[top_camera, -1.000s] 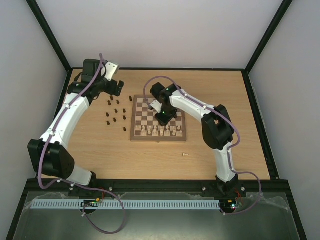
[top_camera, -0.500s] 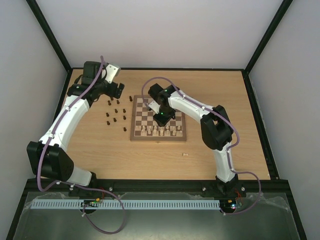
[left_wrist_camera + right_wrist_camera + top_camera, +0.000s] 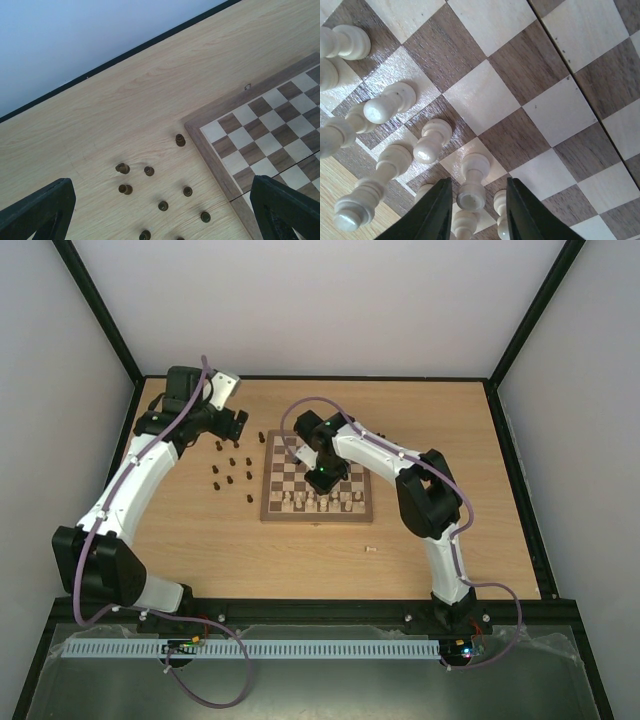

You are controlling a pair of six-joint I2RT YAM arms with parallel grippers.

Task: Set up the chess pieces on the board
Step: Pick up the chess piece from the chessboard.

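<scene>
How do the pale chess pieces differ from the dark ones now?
Colour: the pale pieces are cream, the dark pieces brown. Place: the pale ones mostly stand on the board, along its near edge; the dark ones are scattered on the table left of it. Grippers: the right gripper straddles a pale rook; the open left gripper hangs above the dark ones, touching none. Both are small chessmen.

Bright, even light from overhead; faint soft shadows on the table (image 3: 450, 530). No glare. Left wrist view: board (image 3: 270, 135) sharp, fingers (image 3: 40, 210) soft (close to lens). Right wrist close-up: chess pieces (image 3: 432, 142) crisp, short shadows.
</scene>
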